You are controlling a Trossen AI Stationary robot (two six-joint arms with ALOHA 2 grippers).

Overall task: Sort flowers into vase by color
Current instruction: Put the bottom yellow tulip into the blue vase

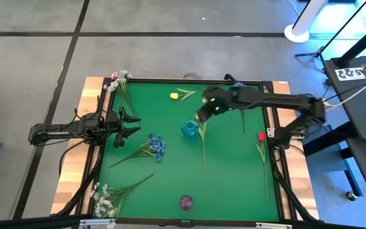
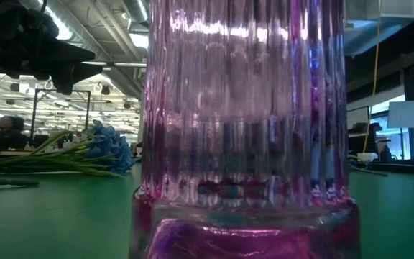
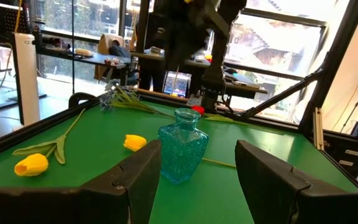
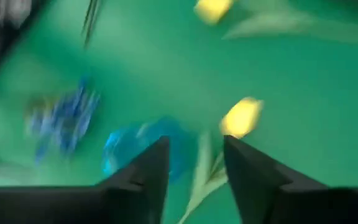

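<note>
My right gripper (image 1: 203,114) (image 4: 194,142) hangs open above a yellow tulip whose bud (image 4: 241,117) lies just right of the blue glass vase (image 1: 189,129) (image 4: 138,149). Its stem (image 1: 204,152) runs toward the near edge, and its leaf shows between the fingers, apart from them as far as I can see. A second yellow tulip (image 1: 175,96) lies farther back. Blue flowers (image 1: 155,145), a red tulip (image 1: 261,136) and white sprays (image 1: 103,197) lie flat on the mat. My left gripper (image 1: 134,124) (image 3: 199,149) waits open at the left, facing the blue vase (image 3: 182,152).
A purple ribbed vase (image 1: 186,202) (image 2: 243,129) stands at the near edge and fills the low view. More white and pink sprays (image 1: 119,79) lie at the far left corner. A raised black rim (image 1: 269,83) frames the green mat. People and desks show in the room behind.
</note>
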